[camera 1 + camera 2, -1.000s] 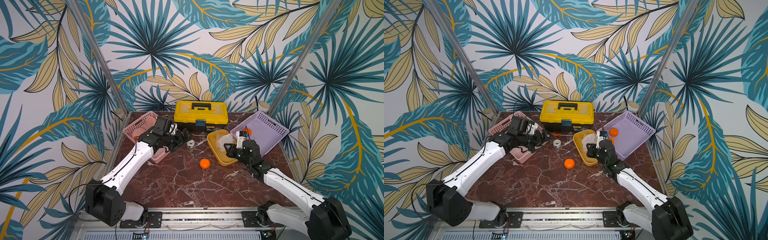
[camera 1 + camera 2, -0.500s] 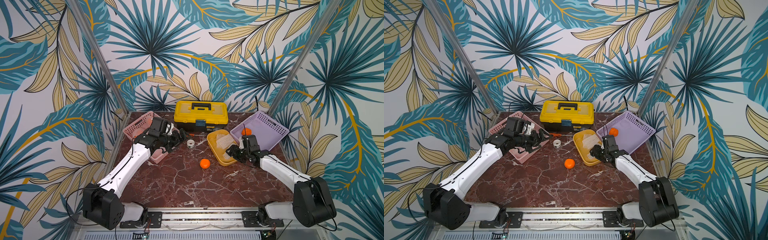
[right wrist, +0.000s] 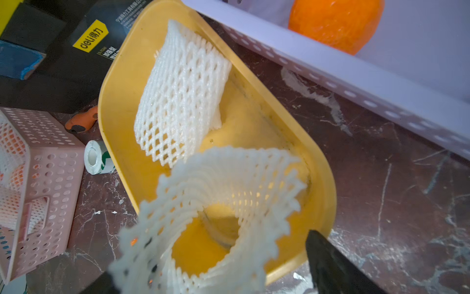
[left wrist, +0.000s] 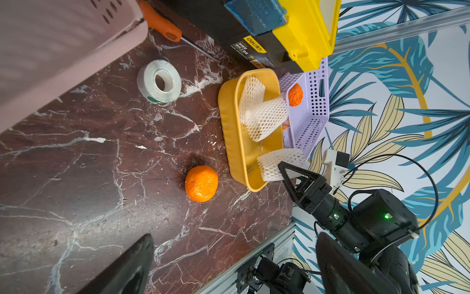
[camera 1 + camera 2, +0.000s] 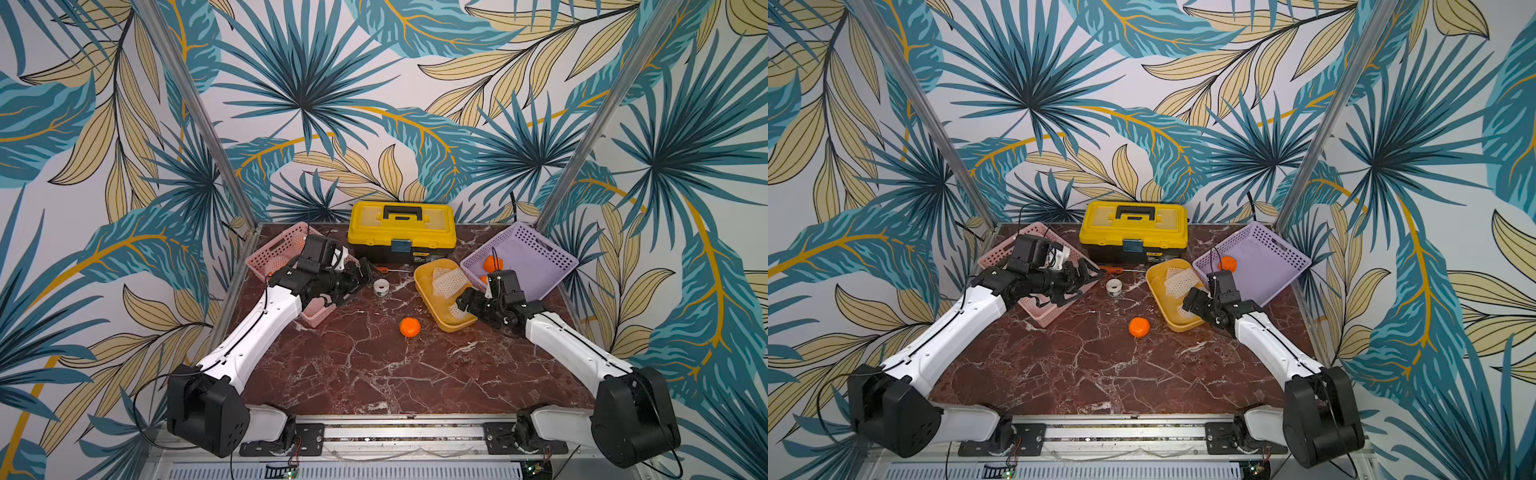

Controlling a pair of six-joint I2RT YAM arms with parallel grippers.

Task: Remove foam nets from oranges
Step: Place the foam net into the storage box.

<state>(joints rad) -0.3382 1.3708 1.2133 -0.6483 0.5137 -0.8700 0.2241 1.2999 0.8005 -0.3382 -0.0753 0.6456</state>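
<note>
Both left gripper and right gripper wide open, empty; foam net in yellow tray, mouth toward right gripper.

Brand sticker: yellow, reads "deli" plus two Chinese characters, on the toolbox's black base.
White print beside the sticker: Chinese, too blurred to read.
</note>
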